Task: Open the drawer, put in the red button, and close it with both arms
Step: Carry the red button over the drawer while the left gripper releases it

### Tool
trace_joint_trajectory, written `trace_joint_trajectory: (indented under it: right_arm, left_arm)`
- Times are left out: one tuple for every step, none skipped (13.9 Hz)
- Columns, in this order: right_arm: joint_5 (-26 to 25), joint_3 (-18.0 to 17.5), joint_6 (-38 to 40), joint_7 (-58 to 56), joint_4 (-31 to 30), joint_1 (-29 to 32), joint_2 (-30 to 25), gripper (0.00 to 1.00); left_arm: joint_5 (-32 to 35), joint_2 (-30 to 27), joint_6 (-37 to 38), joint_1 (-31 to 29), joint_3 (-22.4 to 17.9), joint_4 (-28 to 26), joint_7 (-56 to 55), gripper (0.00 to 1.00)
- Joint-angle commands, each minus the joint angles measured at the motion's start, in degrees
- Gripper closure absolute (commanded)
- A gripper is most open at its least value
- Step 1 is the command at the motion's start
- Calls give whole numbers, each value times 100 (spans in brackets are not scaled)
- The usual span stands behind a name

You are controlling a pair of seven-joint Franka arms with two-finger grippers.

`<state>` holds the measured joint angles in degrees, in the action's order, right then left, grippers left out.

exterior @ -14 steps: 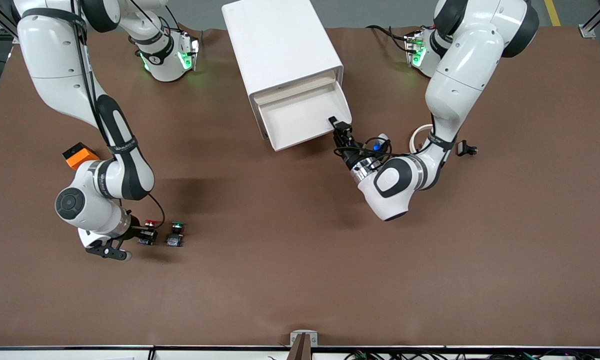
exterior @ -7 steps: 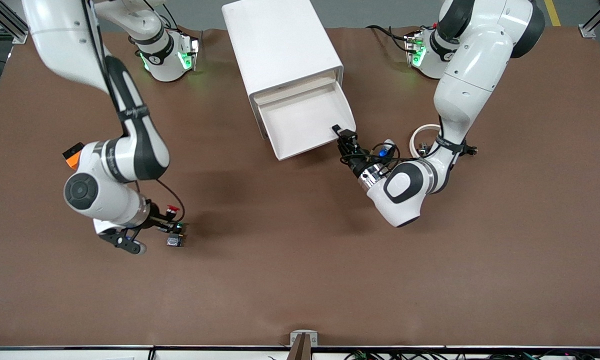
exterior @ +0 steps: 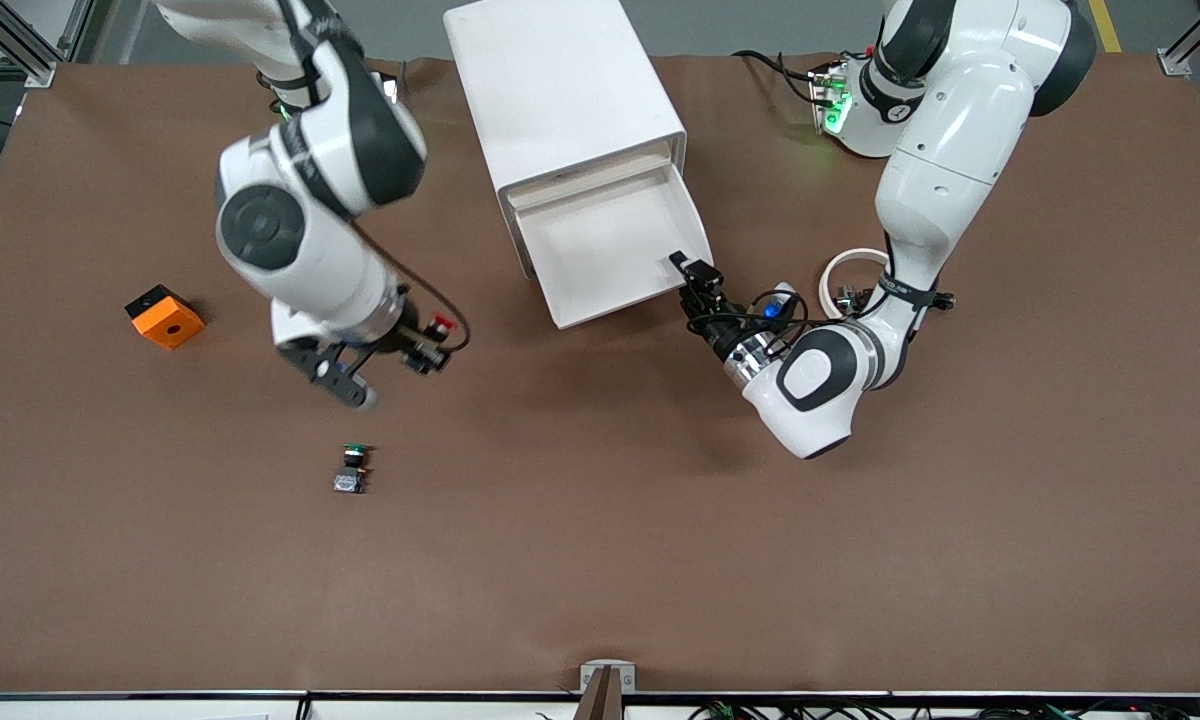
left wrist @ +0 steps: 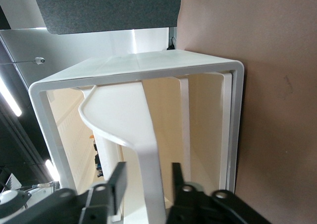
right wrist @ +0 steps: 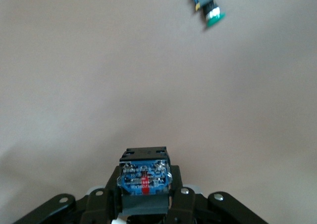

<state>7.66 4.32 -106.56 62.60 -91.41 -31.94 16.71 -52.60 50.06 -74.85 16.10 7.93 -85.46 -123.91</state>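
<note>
The right gripper (exterior: 428, 352) hangs in the air over bare tabletop (exterior: 600, 560), between the green-capped switch (exterior: 351, 470) and the white cabinet (exterior: 564, 100). Its jaws are clamped tight on the red button (exterior: 437, 330); the right wrist view shows the switch's blue underside (right wrist: 144, 178) pinched squarely between the two fingers, with the green-capped switch lying on the tabletop well apart from the jaws.

The left gripper (exterior: 698, 283) sits at the front corner of the drawer (exterior: 610, 245), on the side toward the left arm's end of the tabletop. The drawer stands pulled out of the cabinet, its tray open and white inside. In the left wrist view the jaws are parted, and the drawer's thin front lip (left wrist: 148, 159) runs through the gap between the fingers (left wrist: 118, 182) with room on each side, so no firm grip shows.

An orange block (exterior: 164, 316) lies toward the right arm's end of the tabletop, well away from the right jaws. A white ring (exterior: 844, 272) rests beside the left forearm.
</note>
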Motion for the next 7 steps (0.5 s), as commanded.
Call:
trace_joint_trajectory:
  right_arm:
    - [42,77,241,1023,273,-574,17,100]
    - [7,77,180,1444,273,-872,17,100]
    - [-10,86,57,1770,265,-1118,43,100]
    - [-19,86,-162,2139,221,-1373,78,100]
    - [-45,86,-320,2482,195,-1576,96,100]
    - [-115,86,-365,2755,194,-1726,139,100]
    - [-133,86,-375,2879,194,-1832,192,100]
  left_arm:
    - [-66,-75,-3,-10,-2,30,25,0]
    - [-32,-93,5,-10,-2,125,34,0]
    - [-14,-101,5,-19,-2,213,86,0]
    - [4,-110,5,-28,-2,275,234,0]
    - [4,-110,-3,-71,-10,397,427,0]
    - [56,-110,-3,-142,-19,521,699,0]
    - [248,-110,-3,-229,-19,617,997,0]
